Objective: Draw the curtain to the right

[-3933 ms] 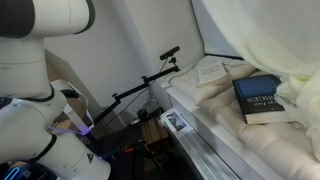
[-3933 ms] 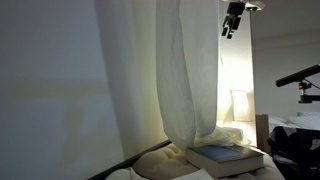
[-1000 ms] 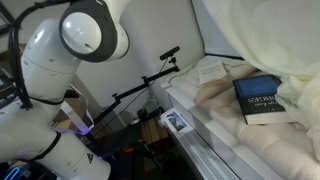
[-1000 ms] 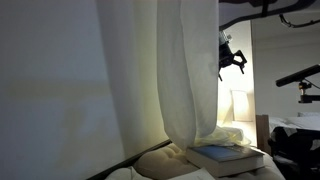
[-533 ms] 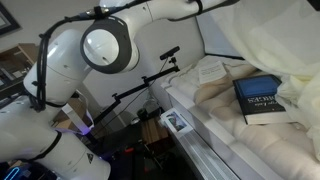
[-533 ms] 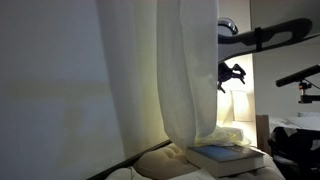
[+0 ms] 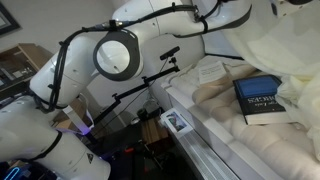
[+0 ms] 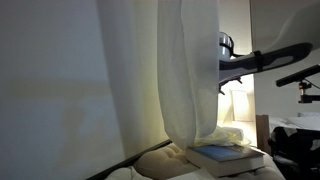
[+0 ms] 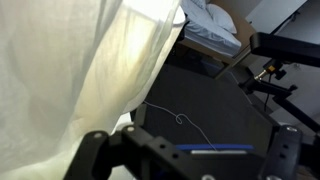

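The curtain (image 8: 185,80) hangs in long soft folds. Its free edge faces the arm, and its hem is bunched just beside the book (image 8: 226,157). In the wrist view the gripper (image 9: 190,150) has its jaws apart with nothing between them. The lit cloth lies close at one side. The bottom of that view is dark and blurred, so I cannot tell whether a finger touches the cloth.

The fabric looks thin and translucent, so it is probably very light and limp. If pushed flat it would likely buckle and slide off a finger rather than move as a sheet. The best hold seems to be the free edge at about the gripper's height, with several folds gathered in the pinch so the sheer cloth does not slip out. A level sideways pull should suit it better than a downward one, which would strain whatever it hangs from. The bunched hem may drag against the book.
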Controlling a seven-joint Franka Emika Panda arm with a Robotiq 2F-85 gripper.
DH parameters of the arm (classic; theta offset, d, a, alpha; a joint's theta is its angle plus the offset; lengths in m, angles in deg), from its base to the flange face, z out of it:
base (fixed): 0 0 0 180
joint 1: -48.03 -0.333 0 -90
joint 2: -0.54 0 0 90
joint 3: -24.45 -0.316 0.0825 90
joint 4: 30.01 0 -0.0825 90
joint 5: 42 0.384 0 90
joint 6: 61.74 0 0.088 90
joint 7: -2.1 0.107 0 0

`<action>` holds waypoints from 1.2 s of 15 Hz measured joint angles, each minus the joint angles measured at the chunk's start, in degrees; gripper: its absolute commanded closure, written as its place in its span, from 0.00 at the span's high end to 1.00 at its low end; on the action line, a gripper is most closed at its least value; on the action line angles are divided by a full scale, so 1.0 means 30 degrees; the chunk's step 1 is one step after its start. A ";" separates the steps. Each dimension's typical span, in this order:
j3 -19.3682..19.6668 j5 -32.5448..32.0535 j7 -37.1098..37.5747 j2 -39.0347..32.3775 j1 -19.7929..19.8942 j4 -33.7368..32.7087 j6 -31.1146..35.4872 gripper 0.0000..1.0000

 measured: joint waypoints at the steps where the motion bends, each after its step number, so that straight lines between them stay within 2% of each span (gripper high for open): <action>1: 0.0084 -0.0477 -0.0404 -0.0101 -0.0018 -0.0040 0.0136 1.00; 12: 0.0312 -0.4628 -0.3164 -0.1050 -0.0454 -0.0088 0.2732 1.00; 18: 0.0184 -0.6122 -0.5847 -0.1447 -0.0881 -0.0119 0.6239 1.00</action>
